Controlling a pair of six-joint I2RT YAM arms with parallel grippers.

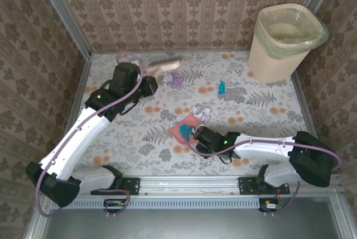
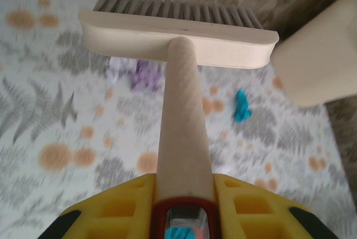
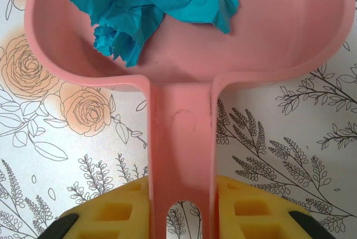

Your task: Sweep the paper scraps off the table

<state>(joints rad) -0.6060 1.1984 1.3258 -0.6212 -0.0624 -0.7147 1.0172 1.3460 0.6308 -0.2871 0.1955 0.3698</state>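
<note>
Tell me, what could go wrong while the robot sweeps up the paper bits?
The cream grey-bristled brush hangs by the purple paper wad; a hard stroke could flick it past the pink plastic dustpan, which sits farther off.
The crumpled teal paper lies loose in that dustpan; tilting it could spill it out.

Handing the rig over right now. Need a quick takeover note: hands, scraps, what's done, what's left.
Left hand: shut on the brush handle, with the head by the purple scrap on the far side of the table.
Right hand: shut on the dustpan handle, pan near the table's middle.
Done: one teal scrap is in the dustpan.
Left: the purple scrap, a second teal scrap and two white scraps lie loose beyond the pan. The bin stands at the far right corner, likely where the pan gets emptied.
</note>
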